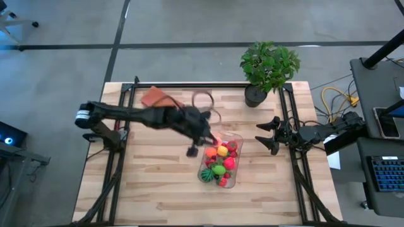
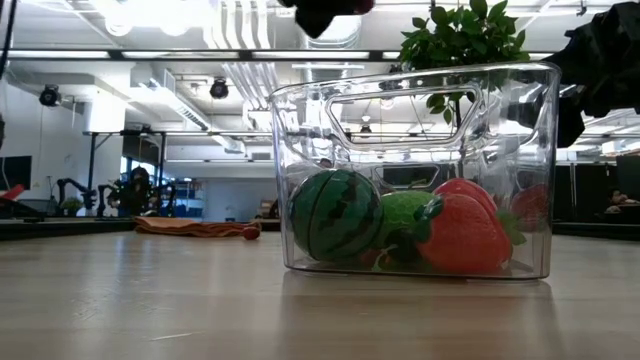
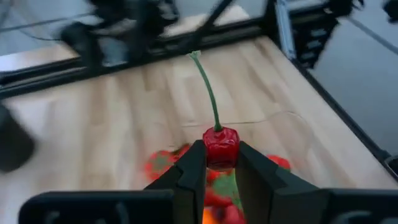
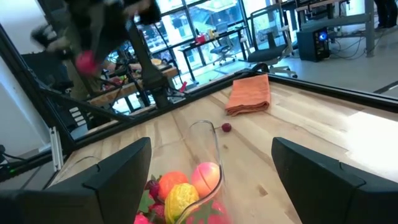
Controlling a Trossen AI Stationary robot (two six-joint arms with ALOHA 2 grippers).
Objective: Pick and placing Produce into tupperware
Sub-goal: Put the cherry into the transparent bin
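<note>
A: Holding a red cherry (image 3: 221, 147) by its body, the left gripper (image 3: 221, 167) has its jaws clamped on the fruit, green stem pointing away from the wrist. Why there?

B: Judged from the high view, it hangs over the far-left end of the tupperware (image 1: 235, 140), so a release should drop the cherry inside rather than on the table (image 1: 151, 189).

A: Contents of the tub?

B: Mixed produce (image 1: 220, 162): in the low view a striped green melon (image 2: 336, 214) and a strawberry (image 2: 464, 232) sit against the clear wall. One small red piece (image 4: 226, 127) lies loose on the wood near the orange cloth (image 4: 250, 94); probably next.

A: Right gripper (image 1: 273, 134)?

B: Parked off the tub's right side, fingers spread wide, holding nothing. The potted plant (image 1: 268, 66) stands behind it, clear of the work.
</note>
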